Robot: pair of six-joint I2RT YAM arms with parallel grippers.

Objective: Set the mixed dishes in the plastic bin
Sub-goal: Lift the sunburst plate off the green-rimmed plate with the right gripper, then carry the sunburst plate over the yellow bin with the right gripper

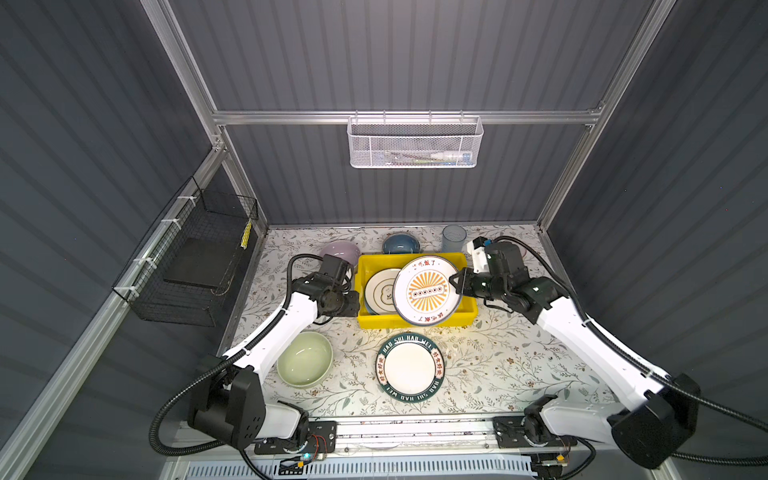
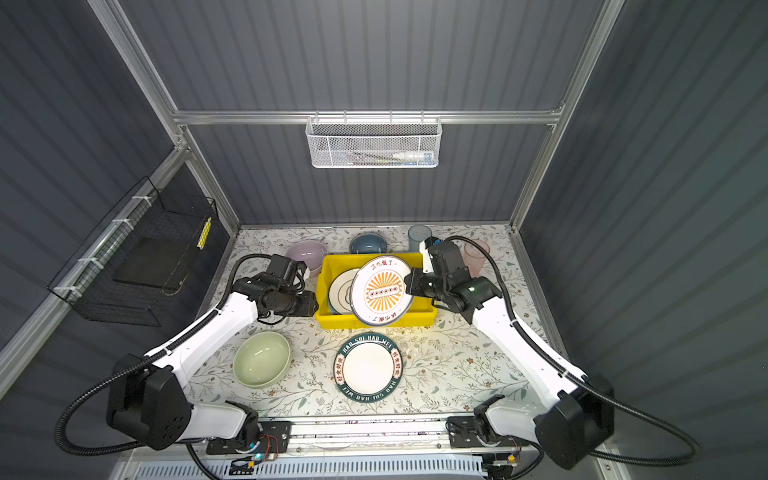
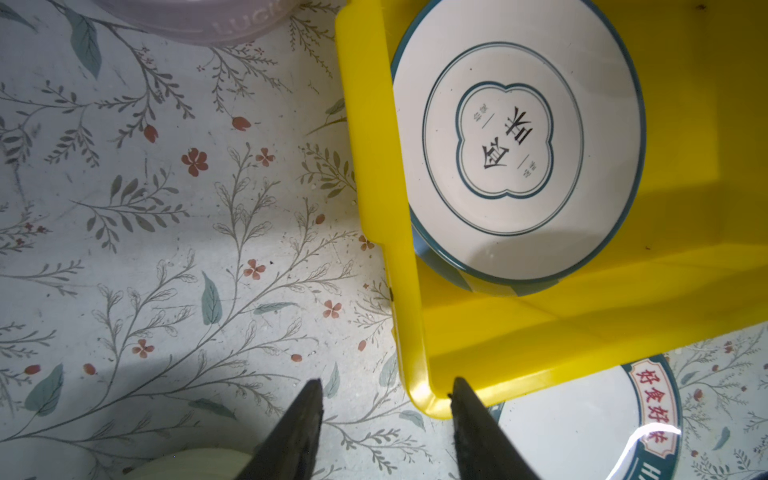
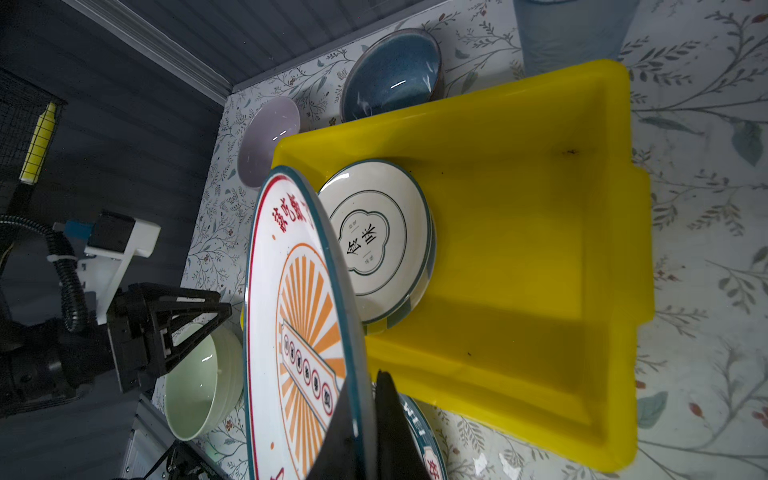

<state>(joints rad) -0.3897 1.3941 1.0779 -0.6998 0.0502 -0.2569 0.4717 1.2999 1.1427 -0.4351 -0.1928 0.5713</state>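
Observation:
The yellow plastic bin [image 1: 415,322] holds a white dark-rimmed plate [image 1: 380,291] lying on a striped plate [image 3: 440,262]. My right gripper [image 1: 457,282] is shut on the rim of a large sunburst plate [image 1: 428,289], which hangs tilted over the bin. My left gripper [image 1: 352,302] stands open and empty just outside the bin's left wall. A lettered-rim plate [image 1: 410,366] and a pale green bowl [image 1: 304,359] lie in front of the bin. Behind it stand a lilac bowl [image 1: 338,251], a blue bowl [image 1: 400,244], a blue tumbler [image 1: 454,238] and a pink tumbler [image 2: 477,251].
A white mesh basket [image 1: 414,143] hangs on the back wall and a black wire basket [image 1: 195,257] on the left wall. Both arm bases sit on a rail along the table's front edge.

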